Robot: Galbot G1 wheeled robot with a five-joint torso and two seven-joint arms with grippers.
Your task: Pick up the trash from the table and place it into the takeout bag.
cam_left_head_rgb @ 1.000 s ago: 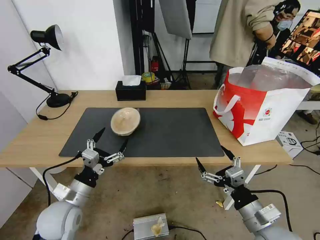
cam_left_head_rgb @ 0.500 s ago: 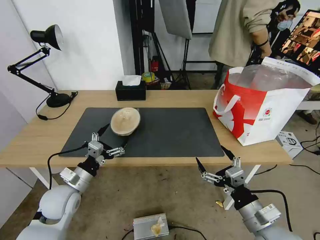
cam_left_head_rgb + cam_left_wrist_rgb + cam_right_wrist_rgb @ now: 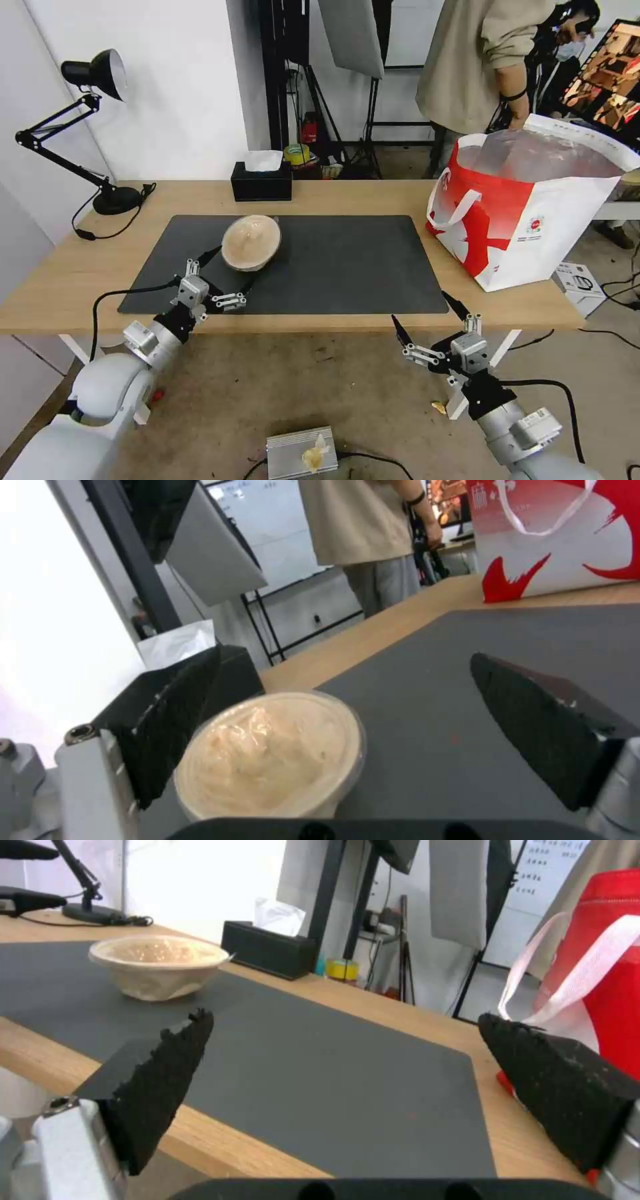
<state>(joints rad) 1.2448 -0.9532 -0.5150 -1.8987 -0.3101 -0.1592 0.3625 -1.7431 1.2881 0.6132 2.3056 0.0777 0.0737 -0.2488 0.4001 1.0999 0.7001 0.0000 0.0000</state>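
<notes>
The left gripper (image 3: 227,271) is held over the near part of the dark mat (image 3: 347,267), its fingers spread wide and nothing gripped; one fingertip (image 3: 212,253) is seen just beside the near rim of the beige bowl (image 3: 251,242), the other (image 3: 248,287) in front of it, and contact cannot be made out; in the left wrist view the bowl (image 3: 270,757) is seen between the two black fingers, close to the one (image 3: 175,719) nearer the tissue box. The bowl is set upright on the mat, toward its far left part; the black tissue box (image 3: 262,180) is placed behind it on the bare wood of the table (image 3: 67,280). The right gripper (image 3: 430,314) is held off the table's near edge, below the mat's right corner, likewise spread wide and empty. The red-and-white bag (image 3: 527,213) is stood open at the table's right end, well apart from the bowl.
</notes>
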